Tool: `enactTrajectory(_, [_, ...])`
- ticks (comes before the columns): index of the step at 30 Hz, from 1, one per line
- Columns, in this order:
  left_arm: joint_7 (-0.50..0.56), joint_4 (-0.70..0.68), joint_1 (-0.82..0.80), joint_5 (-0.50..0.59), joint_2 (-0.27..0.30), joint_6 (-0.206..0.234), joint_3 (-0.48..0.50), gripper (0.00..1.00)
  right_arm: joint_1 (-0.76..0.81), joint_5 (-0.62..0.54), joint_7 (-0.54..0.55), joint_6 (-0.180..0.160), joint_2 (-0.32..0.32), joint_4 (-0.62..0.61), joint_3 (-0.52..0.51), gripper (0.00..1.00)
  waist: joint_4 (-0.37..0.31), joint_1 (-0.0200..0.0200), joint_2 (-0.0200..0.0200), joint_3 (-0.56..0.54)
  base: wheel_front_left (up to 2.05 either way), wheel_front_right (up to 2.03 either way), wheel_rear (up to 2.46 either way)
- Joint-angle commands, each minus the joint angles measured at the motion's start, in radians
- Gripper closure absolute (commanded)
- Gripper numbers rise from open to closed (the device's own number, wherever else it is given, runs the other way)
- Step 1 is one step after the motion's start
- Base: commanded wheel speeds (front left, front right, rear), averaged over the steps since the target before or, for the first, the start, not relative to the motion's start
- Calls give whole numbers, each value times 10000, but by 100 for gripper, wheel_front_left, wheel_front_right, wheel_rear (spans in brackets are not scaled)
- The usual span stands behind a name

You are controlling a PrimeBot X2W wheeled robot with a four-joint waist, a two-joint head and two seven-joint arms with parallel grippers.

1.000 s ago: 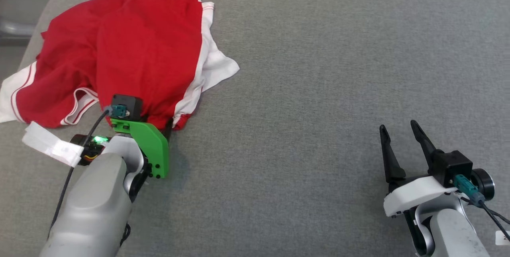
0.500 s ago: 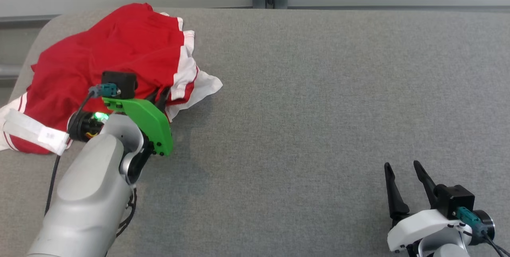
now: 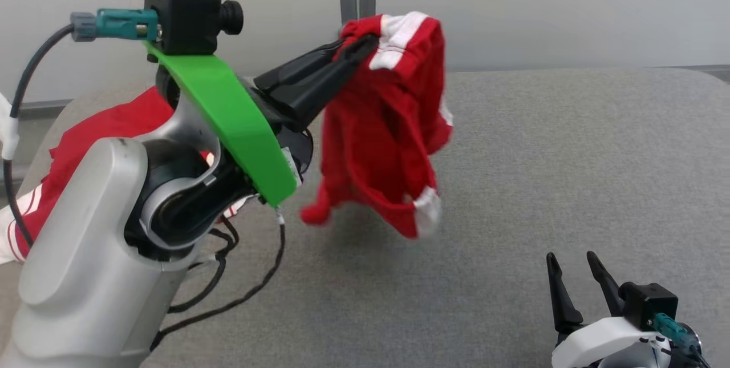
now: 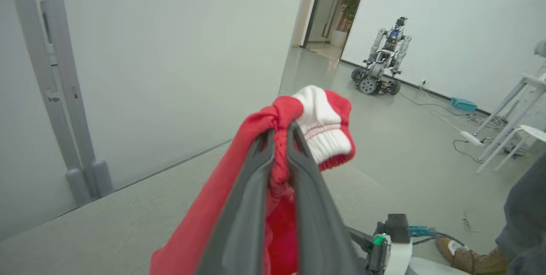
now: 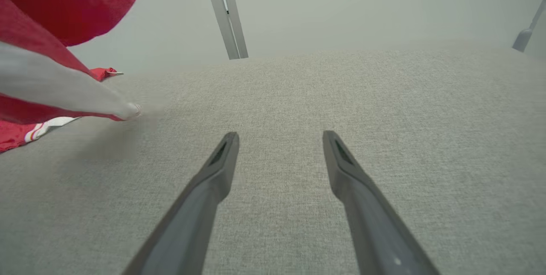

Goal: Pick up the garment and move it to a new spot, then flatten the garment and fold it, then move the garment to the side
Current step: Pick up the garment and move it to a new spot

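Left gripper (image 3: 365,43) is pinched tight on a bunched fold of the red knit garment with white ribbed bands (image 3: 388,145). Its 2 dark fingers (image 4: 251,206) are all but together, with cloth squeezed between them near the tips. In the left wrist view the red fabric wads up right at the pinch and a white band flops over beyond it. From that grip the garment hangs in the air above the grey fabric-covered table (image 3: 542,157), left of its middle, and the blurred lower end looks clear of the surface. More red cloth with white stripes lies on the table at the far left behind my left forearm (image 3: 97,276). I take it for a separate piece, not part of the one I hold.

I judge it light, soft and floppy, with no stiffness at all, so it should swing and drape wherever I carry it. A single pinch like this leaves it twisted. For flattening I would want the banded edges or corners, 1 per gripper, rather than a mid-cloth wad.

Right gripper (image 3: 570,257) sits low at the near right with its fingers spread wide apart — it holds nothing and is well away from the garment.
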Motion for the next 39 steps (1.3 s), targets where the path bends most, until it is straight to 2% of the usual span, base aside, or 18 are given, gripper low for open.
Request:
enactTrajectory(1, [226,-479,241,-499,-119,226,76,100,104,106,-31,-3,-19,26,-8,0,-600,0,-1,-82,0,0,0])
enactTrajectory(6, [808,-2145,931,-2080,-690,1019,-56,100,31,371,-31,-3,-15,33,-31,0,-1300,0,-1,129,0,0,0])
enactTrajectory(9, [821,-2462,1464,-2397,-791,1339,-181,100,-219,486,-31,-3,-16,-48,-52,0,-1783,0,-1,480,0,0,0])
enactTrajectory(12, [546,-2032,1919,-2153,-792,1273,-314,100,-448,572,-31,-3,-17,-108,-108,0,-2304,0,-1,873,0,0,0])
enactTrajectory(17, [151,-1035,2047,-1891,-1003,756,-497,100,-731,662,-31,-3,-14,-173,-236,0,-3088,0,-1,1384,0,0,0])
enactTrajectory(22, [-531,305,1527,-1801,-1368,342,-78,100,-857,782,-31,-3,-11,-192,-258,0,-3750,0,-1,1757,0,0,0])
enactTrajectory(29, [-1158,1978,374,-1556,-1842,150,277,100,-949,842,-31,-3,-10,-186,-221,0,-4293,0,-1,1837,0,0,0])
enactTrajectory(36, [-1869,4434,323,-852,-1617,14,239,100,-932,848,-31,-3,-13,-195,-94,0,-4580,0,-1,1785,0,0,0])
enactTrajectory(37, [-1995,4748,432,-780,-1625,-12,217,93,-911,848,-31,-3,-13,-211,-111,0,-4568,0,-1,1797,0,0,0])
enactTrajectory(38, [-2246,5149,534,-613,-1605,-36,217,52,-870,825,-31,-3,-10,-212,-119,0,-4534,0,-1,1814,0,0,0])
enactTrajectory(39, [-2496,5442,549,-434,-1570,-41,202,0,-836,784,-31,-3,-10,-202,-114,0,-4490,0,-1,1828,0,0,0])
